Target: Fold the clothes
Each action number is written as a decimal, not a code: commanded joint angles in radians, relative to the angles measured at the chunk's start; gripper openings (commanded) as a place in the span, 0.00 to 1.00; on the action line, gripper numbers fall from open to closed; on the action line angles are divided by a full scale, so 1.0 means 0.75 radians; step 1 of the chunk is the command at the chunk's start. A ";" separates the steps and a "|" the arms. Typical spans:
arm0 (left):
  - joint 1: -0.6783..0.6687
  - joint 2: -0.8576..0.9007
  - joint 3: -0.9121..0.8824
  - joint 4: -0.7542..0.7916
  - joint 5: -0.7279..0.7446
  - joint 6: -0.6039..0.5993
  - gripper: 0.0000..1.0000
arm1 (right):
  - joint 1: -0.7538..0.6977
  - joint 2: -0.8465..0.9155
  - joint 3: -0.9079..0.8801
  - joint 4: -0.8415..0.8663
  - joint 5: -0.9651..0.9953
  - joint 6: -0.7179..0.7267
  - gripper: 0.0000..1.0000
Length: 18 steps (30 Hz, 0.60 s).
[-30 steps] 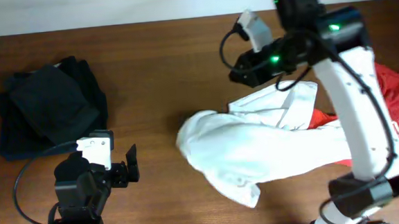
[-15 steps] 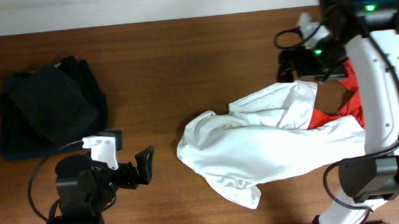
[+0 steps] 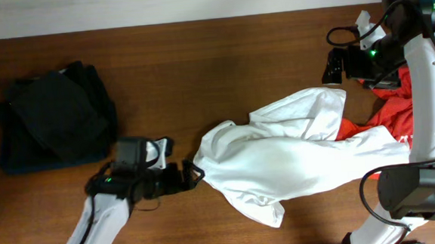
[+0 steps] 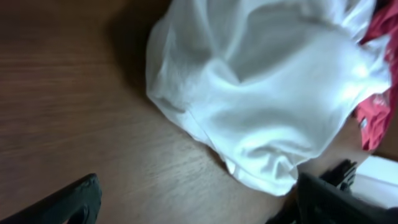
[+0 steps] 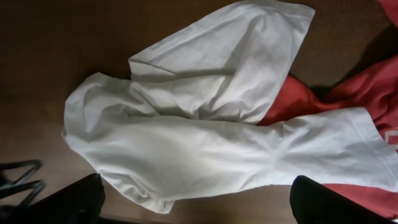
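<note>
1. The white T-shirt [image 3: 295, 159] lies crumpled right of centre on the tabletop [image 3: 199, 70]. Its right part is draped over a red T-shirt [image 3: 387, 115], and a stack of black clothes [image 3: 51, 117] sits well apart at the far left
2. It should handle as light, limp cloth: it will sag, slide easily over the wood and hold no shape, so a one-point lift would probably just bunch it further
3. Better holds look to be a hem or seam edge, where the cloth is doubled. The rounded left bulge facing the left arm is one, and the upper edge near the right arm is another
4. The left fingers [image 4: 78, 199] are spread wide and empty, low over the tabletop. The shirt's left bulge is just ahead of them, not yet between them; in the overhead view the tips look just beside the cloth, and I cannot tell whether they touch it
5. The right fingers [image 5: 74, 199] are also spread wide and hold nothing. They hang clear of the cloth near the shirt's upper right edge, with the whole garment in their camera's view
</note>
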 commanded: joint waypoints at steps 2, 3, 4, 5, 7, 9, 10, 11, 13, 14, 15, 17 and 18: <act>-0.107 0.260 0.013 0.162 0.027 -0.101 0.99 | -0.006 -0.025 0.020 -0.008 -0.012 0.006 0.99; -0.121 0.302 0.013 0.200 0.027 -0.113 0.99 | -0.006 -0.025 0.020 -0.008 -0.012 0.006 0.99; -0.137 0.350 0.013 0.249 0.028 -0.124 0.96 | -0.006 -0.025 0.020 -0.008 -0.012 0.006 0.99; -0.153 0.393 0.013 0.298 0.033 -0.124 0.89 | -0.006 -0.025 0.020 -0.008 -0.012 0.006 0.99; -0.174 0.445 0.013 0.381 0.032 -0.122 0.39 | -0.006 -0.025 0.020 -0.008 -0.012 0.006 0.99; -0.161 0.452 0.019 0.453 -0.007 -0.096 0.00 | -0.006 -0.025 0.020 -0.008 -0.011 0.006 0.99; -0.146 0.449 0.035 0.460 -0.036 -0.075 0.01 | -0.006 -0.025 0.020 -0.008 -0.011 0.006 0.99; -0.124 0.449 0.069 0.451 -0.090 -0.044 0.01 | -0.006 -0.025 0.020 -0.008 -0.011 0.006 0.99; -0.053 0.449 0.187 0.378 -0.225 0.037 0.00 | -0.006 -0.025 0.020 -0.008 -0.011 0.006 0.98; 0.010 0.449 0.301 0.309 -0.325 0.067 0.00 | -0.006 -0.025 0.020 -0.008 -0.011 0.006 0.99; 0.043 0.449 0.358 0.284 -0.367 0.077 0.01 | -0.006 -0.025 0.020 -0.008 -0.011 0.006 0.99; 0.126 0.449 0.528 0.255 -0.458 0.121 0.01 | -0.006 -0.025 0.020 -0.008 -0.011 0.006 0.99; 0.165 0.449 0.617 0.256 -0.504 0.137 0.01 | -0.006 -0.025 0.020 -0.008 -0.007 0.006 0.99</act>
